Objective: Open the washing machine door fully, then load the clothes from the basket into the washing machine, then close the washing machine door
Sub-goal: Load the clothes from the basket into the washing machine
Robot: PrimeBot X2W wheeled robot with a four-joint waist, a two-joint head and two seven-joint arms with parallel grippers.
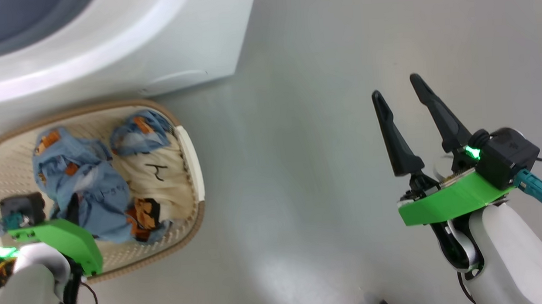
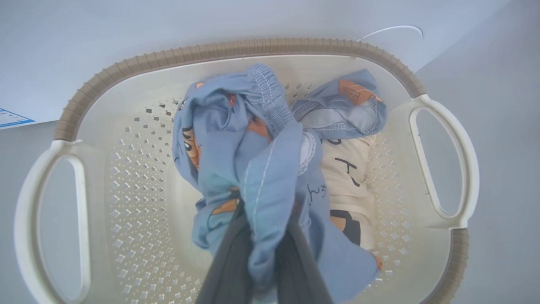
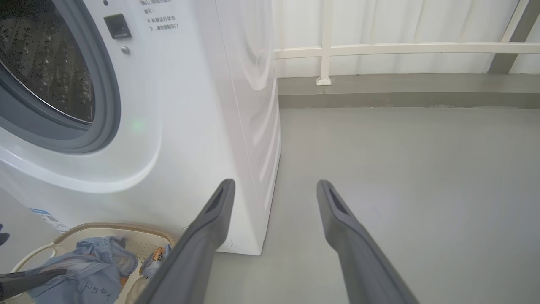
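Clothes (image 2: 270,169) bury fingertips of left hand (image 2: 262,230), apparently clamped shut.

A grey floor (image 3: 422,169) runs to a low grey kerb (image 3: 400,99) beneath a white railing (image 3: 400,48).

Over the basket (image 2: 236,48), the tips of the left gripper (image 2: 265,215) fingers (image 2: 225,270) are buried in the blue bundle (image 2: 270,177). That bundle also covers much of the cream bundle (image 2: 337,190) beside it. Behind the basket, the washing machine (image 3: 190,105) has its drum (image 3: 46,63) running off the picture's edge. Its printed lines (image 3: 162,23) are too small to read, and its blue label (image 2: 12,118) is cut short.
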